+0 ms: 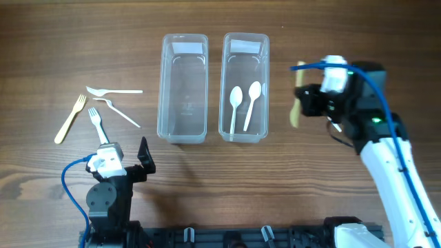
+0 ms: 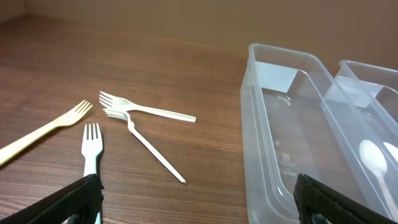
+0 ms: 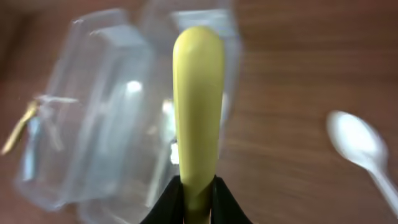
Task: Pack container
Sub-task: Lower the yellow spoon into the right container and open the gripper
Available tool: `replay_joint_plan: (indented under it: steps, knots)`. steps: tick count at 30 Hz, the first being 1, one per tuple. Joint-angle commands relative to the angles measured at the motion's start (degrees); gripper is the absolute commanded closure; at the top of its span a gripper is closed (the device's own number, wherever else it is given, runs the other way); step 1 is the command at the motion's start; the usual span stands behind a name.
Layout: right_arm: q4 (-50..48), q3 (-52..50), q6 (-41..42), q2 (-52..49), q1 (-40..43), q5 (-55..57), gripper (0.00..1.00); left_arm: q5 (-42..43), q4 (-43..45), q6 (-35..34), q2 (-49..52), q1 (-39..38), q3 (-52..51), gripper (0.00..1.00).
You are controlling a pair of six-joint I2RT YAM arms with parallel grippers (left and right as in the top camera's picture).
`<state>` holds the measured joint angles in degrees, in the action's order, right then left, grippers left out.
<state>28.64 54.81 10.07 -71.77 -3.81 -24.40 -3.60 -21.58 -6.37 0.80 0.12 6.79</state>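
Note:
Two clear containers stand side by side: the left one holds nothing, the right one holds white spoons. My right gripper is shut on a yellow spoon, held above the table just right of the right container. A yellow fork and three white forks lie at the left. My left gripper is open and empty, near the front, between the forks and the left container.
A loose white spoon lies on the wooden table right of the containers, partly under my right arm in the overhead view. The right wrist view is blurred. The containers show there at the left.

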Motion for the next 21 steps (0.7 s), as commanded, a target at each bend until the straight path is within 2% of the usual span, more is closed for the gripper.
replay_joint_plan:
  steps: [1, 2, 4, 10, 12, 13, 18, 21]
  knots:
    - [-6.8, 1.2, 7.9, -0.9, -7.9, 1.4, 0.96, -0.2, 0.2, -0.5, -0.4, 0.2, -0.3, 0.00]
    - [-10.1, 1.2, 9.9, -2.3, -12.0, 6.2, 0.96, -0.2, 0.2, -0.5, -0.4, 0.2, -0.3, 0.00]
    - [-11.8, 1.2, 11.2, -4.0, -15.1, 9.7, 0.96, -0.2, 0.2, -0.5, -0.4, 0.2, -0.3, 0.00]
    - [-18.1, 1.2, 11.5, -12.0, -21.0, 13.5, 0.95, -0.2, 0.2, -0.5, -0.4, 0.2, -0.3, 0.00]
    - [-19.0, 1.2, 11.5, -13.6, -21.0, 13.5, 0.53, -0.2, 0.2, -0.5, -0.4, 0.2, -0.3, 0.00]
    - [-19.1, 1.2, 11.3, -13.7, -20.9, 13.7, 0.48, -0.2, 0.2, -0.5, -0.4, 0.2, -0.3, 0.00]
    - [-17.7, 2.7, 5.8, -9.6, -18.5, 14.3, 0.49, -0.2, 0.2, -0.5, -0.4, 0.2, -0.3, 0.00]
    - [-11.8, 4.3, -0.3, -3.9, -14.7, 14.6, 0.49, -0.2, 0.2, -0.5, -0.4, 0.2, -0.3, 0.00]
